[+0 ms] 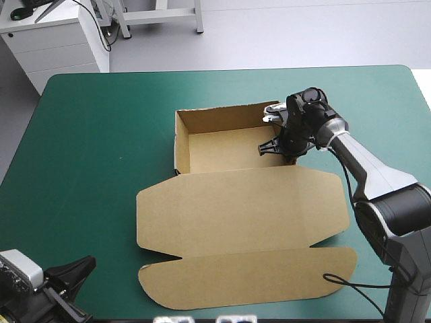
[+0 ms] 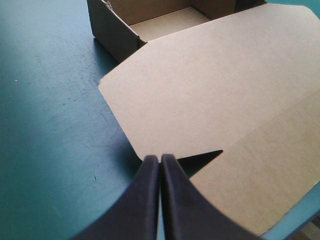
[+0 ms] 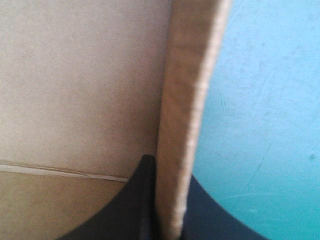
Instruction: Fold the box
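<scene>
The brown box [image 1: 222, 145] lies mid-table as an open tray with raised walls, its lid [image 1: 242, 215] flat toward the near edge. My right gripper [image 1: 279, 145] is at the tray's right wall [image 3: 187, 100]. Its black fingers are shut on that wall, one inside the tray and one outside [image 3: 169, 170]. My left gripper [image 1: 77, 269] is held up above the table's near left corner, shut and empty. In the left wrist view its tip [image 2: 160, 157] points at the lid's near left corner [image 2: 145, 145], and the tray [image 2: 125, 30] shows beyond.
The teal-green cover [image 1: 87, 134] stretches wide to the left of the box and beyond its far wall. The lid's front flap [image 1: 249, 279] reaches close to the near table edge. The right arm [image 1: 377, 175] comes in along the table's right side.
</scene>
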Robot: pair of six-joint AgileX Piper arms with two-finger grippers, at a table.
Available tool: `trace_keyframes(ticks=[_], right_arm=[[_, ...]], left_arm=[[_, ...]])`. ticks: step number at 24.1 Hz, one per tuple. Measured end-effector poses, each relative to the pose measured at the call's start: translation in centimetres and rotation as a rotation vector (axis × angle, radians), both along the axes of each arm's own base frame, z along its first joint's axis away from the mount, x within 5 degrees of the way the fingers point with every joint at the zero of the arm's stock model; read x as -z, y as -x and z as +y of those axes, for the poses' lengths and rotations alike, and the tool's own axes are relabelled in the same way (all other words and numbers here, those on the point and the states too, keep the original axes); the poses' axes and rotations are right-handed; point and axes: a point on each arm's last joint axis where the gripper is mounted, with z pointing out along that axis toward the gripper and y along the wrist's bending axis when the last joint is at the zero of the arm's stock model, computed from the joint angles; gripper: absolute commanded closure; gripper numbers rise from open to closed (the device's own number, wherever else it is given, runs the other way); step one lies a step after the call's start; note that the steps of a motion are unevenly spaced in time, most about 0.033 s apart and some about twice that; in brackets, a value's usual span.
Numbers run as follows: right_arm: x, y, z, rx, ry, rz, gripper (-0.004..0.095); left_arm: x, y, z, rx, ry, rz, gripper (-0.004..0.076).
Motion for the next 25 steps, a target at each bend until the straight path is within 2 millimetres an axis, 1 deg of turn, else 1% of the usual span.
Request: trace_keyframes(ticks=[1,4,6,7,9,10,13,14,15,16,17,18,19,20,21,22,23,24,25], right_arm=[[-0.3,-0.1,0.0,0.0,-0.002,-0.006,0.0927],[-2.1,-0.5,-0.1,-0.011,0.017,-0.053,0.0927],[-4.4,-0.9,-0.7,-0.016,0.046,-0.131,0.0927],[-5.9,-1.0,-1.1,-0.014,0.055,-0.177,0.0927],[-9.0,-1.0,-2.6,0.01,0.062,-0.271,0.0927],[-10.6,-0.9,-3.5,0.031,0.055,-0.32,0.0927],[-15.1,0.2,-8.0,0.135,0.034,-0.437,0.0927],[-16.2,0.7,-9.8,0.176,0.033,-0.466,0.0927],[-17.5,1.4,-13.1,0.253,0.04,-0.496,0.0927],[-17.9,1.8,-15.0,0.298,0.045,-0.504,0.0927],[-18.3,2.4,-18.6,0.386,0.051,-0.509,0.0927],[-18.2,2.5,-20.0,0.417,0.046,-0.506,0.0927],[-17.8,2.9,-22.7,0.474,0.035,-0.49,0.0927],[-17.5,3.1,-24.0,0.503,0.021,-0.478,0.0927],[-16.5,3.4,-26.4,0.56,-0.005,-0.452,0.0927],[-15.2,3.4,-28.5,0.607,-0.034,-0.417,0.0927],[-14.5,3.2,-29.4,0.629,-0.046,-0.399,0.0927],[-13.2,2.9,-30.7,0.658,-0.058,-0.367,0.0927],[-12.2,2.5,-31.4,0.673,-0.06,-0.342,0.0927]], left_arm=[[0.1,-0.1,0.0,-0.004,-0.006,-0.003,0.0731],[0.3,-0.2,0.1,-0.012,-0.02,-0.003,0.0731],[0.4,-0.3,0.0,-0.012,-0.022,0.001,0.0731],[0.5,-0.3,0.0,-0.012,-0.023,0.003,0.0731],[0.6,-0.3,0.0,-0.011,-0.027,0.008,0.0731],[0.6,-0.3,0.0,-0.011,-0.027,0.009,0.0731],[0.6,-0.3,0.0,-0.011,-0.027,0.009,0.0731],[0.6,-0.3,0.0,-0.011,-0.027,0.009,0.0731],[0.6,-0.3,0.0,-0.011,-0.027,0.009,0.0731],[0.6,-0.3,0.0,-0.011,-0.027,0.009,0.0731],[0.6,-0.3,0.0,-0.011,-0.027,0.009,0.0731],[0.6,-0.3,0.0,-0.011,-0.027,0.009,0.0731],[0.6,-0.3,0.0,-0.011,-0.027,0.009,0.0731],[0.6,-0.3,0.0,-0.012,-0.028,0.009,0.0731],[0.6,-0.3,0.0,-0.012,-0.028,0.009,0.0731],[0.6,-0.3,0.0,-0.012,-0.028,0.008,0.0731],[0.6,-0.3,0.0,-0.014,-0.03,0.007,0.0731],[0.6,-0.4,0.1,-0.018,-0.037,0.004,0.0731],[0.6,-0.4,0.1,-0.018,-0.037,0.004,0.0731]])
